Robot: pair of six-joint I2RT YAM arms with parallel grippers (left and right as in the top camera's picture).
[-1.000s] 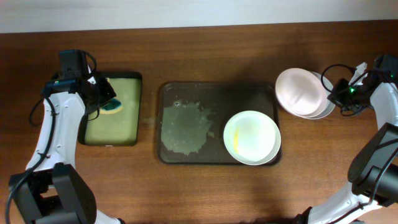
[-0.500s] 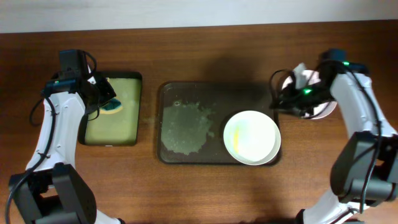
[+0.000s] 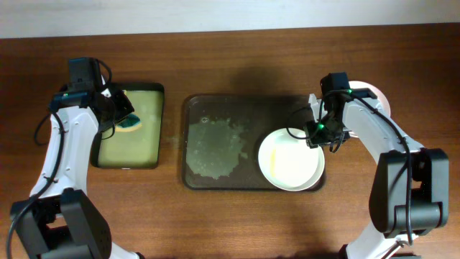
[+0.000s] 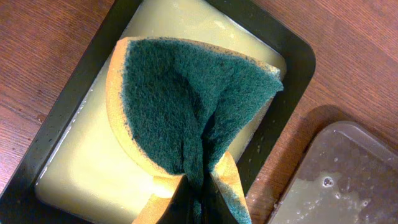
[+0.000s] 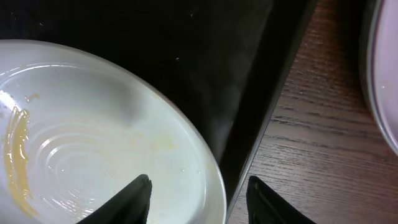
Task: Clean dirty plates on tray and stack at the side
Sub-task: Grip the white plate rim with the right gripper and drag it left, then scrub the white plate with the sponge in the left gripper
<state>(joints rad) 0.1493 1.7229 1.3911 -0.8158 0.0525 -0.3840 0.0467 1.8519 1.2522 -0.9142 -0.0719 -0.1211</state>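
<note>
One white plate (image 3: 287, 162) with a yellow smear lies in the right half of the dark brown tray (image 3: 215, 104). My right gripper (image 3: 317, 137) is open, and its fingers straddle the plate's right rim. In the right wrist view the gripper (image 5: 199, 198) is over the plate (image 5: 93, 149) next to the tray's rim (image 5: 267, 106). The other plates (image 3: 381, 99) are stacked right of the tray, mostly hidden by my right arm. My left gripper (image 3: 122, 117) is shut on a green and yellow cloth (image 4: 180, 106) over the small black tray.
The small black tray (image 3: 154, 90) with yellowish liquid stands left of the brown tray. A wet soapy patch (image 3: 212, 147) covers the brown tray's left half. The edge of the stacked plates (image 5: 384, 81) shows at the right of the right wrist view.
My right arm has swung left from the stacked plates to the rim of the plate in the tray. The left arm and cloth have not moved.
</note>
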